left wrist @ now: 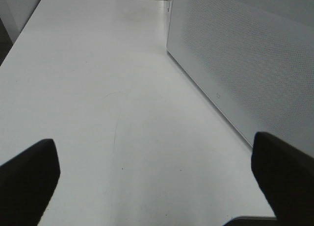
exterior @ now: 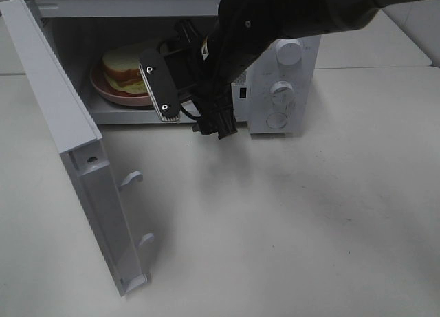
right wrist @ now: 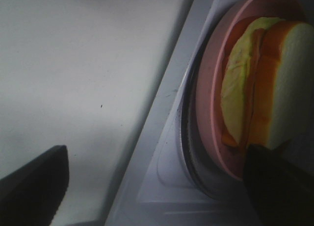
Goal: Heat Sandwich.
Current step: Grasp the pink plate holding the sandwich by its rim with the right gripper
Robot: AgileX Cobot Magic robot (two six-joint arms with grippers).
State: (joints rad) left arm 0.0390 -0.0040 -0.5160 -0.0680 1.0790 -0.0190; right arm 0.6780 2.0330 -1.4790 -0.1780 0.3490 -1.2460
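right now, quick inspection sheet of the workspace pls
surface: white table, faint scuffs
job's things: sandwich on pink plate inside the microwave; door standing wide open
clutter: nothing seen
grippers: right gripper open at the microwave mouth, fingers beside the plate, holding nothing; left gripper open above the table, next to a white perforated panel
cables: short black cable looped under the right wrist
surroundings: nothing seen
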